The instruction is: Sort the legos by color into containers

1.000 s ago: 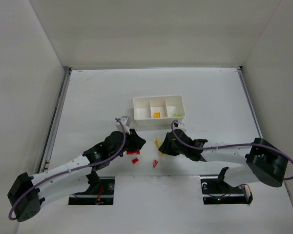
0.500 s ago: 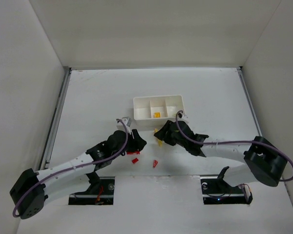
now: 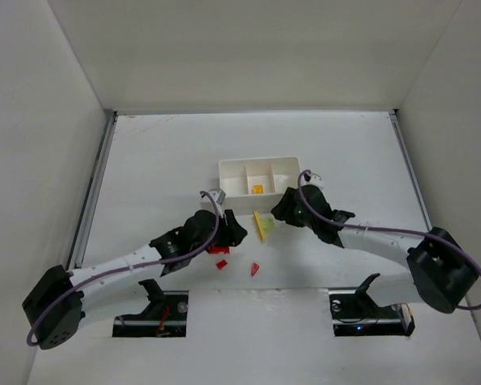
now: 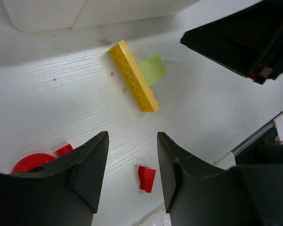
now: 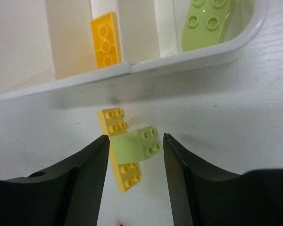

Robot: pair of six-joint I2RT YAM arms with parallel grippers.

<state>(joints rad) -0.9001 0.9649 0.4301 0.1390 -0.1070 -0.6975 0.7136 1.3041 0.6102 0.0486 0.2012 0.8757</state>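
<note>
Check that both arms reach inward, low over the desk (image 3: 144,160). The left arm (image 3: 120,269) has its jaws apart and empty above small red legos (image 4: 146,179). The right arm (image 3: 377,238) has its jaws apart and empty over a light green brick (image 5: 140,143) touching a long yellow brick (image 4: 133,75). Beyond these, the white tray (image 5: 179,60) holds a yellow piece (image 5: 106,40) in the middle compartment and a green piece (image 5: 205,19) in an end compartment

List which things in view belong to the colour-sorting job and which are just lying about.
Belong to the job:
- white tray, already holding a yellow brick and a light green piece
- long yellow brick on the table, with a small light green brick right by it
- red round piece and small red piece

Just there, rig only:
- purple cable
- enclosure wall
</note>
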